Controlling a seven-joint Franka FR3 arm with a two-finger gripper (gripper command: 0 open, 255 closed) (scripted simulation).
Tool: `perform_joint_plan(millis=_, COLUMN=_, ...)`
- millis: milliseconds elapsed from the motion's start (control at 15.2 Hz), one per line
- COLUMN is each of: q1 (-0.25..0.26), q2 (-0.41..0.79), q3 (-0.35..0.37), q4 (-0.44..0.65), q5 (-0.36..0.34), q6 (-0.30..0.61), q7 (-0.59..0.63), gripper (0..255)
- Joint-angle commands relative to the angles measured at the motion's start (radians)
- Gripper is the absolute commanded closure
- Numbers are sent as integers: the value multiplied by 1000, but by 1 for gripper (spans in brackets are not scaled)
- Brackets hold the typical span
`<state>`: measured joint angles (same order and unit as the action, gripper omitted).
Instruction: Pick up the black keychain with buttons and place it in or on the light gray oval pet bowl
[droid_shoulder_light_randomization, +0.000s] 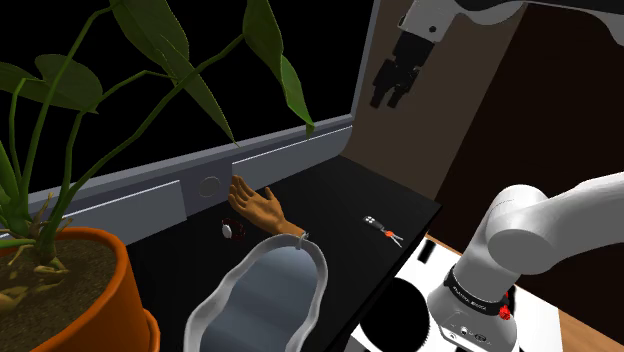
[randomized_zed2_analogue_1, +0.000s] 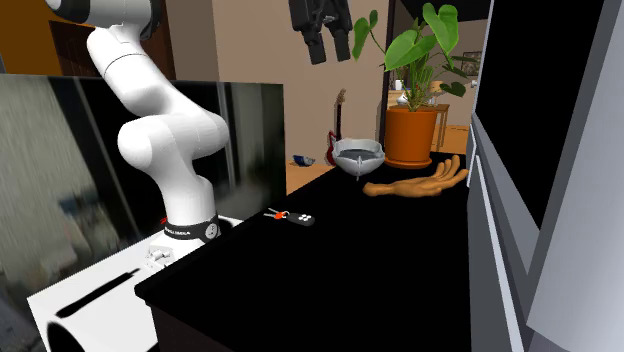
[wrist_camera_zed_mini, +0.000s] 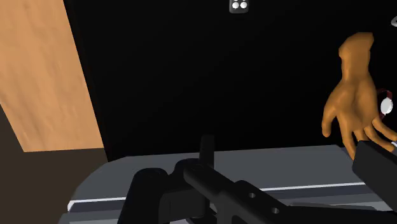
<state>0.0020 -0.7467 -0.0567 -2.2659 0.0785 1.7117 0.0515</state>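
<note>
**Going down for the keychain**

Start from the gripper (droid_shoulder_light_randomization: 393, 95) as it hangs: high over the black counter (droid_shoulder_light_randomization: 330, 205), fingers spread, nothing between them; no grasp made yet, so count the whole task as ahead. Look for the black keychain (droid_shoulder_light_randomization: 382, 228) lying flat on the counter, near the edge toward the stand, white buttons up, a red tag and ring trailing from one end; well apart from the light gray bowl (droid_shoulder_light_randomization: 212, 298). Bring the hand down straight over the fob body, not over the ring; turn the wrist to close across the narrow sides; go low, almost to the surface, for so thin a thing; close gently. Then lift clear before travelling; pass wide of the wooden hand (droid_shoulder_light_randomization: 260, 208) lying close by the bowl's far end; release low inside the bowl.
</note>
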Motion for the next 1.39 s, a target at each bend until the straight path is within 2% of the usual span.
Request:
perform_joint_plan(millis=0, q1=0, q2=0, q3=0, q4=0, q5=0, q6=0, q7=0, gripper=0)
perform_joint_plan(millis=726, q1=-7, q2=-122, q3=101, q4=-383, q5=-4, q6=164, q7=104, gripper=0)
perform_joint_plan(millis=1320, q1=23, q2=-168, q3=196, q4=-656, q5=30, q6=305, q7=203, gripper=0)
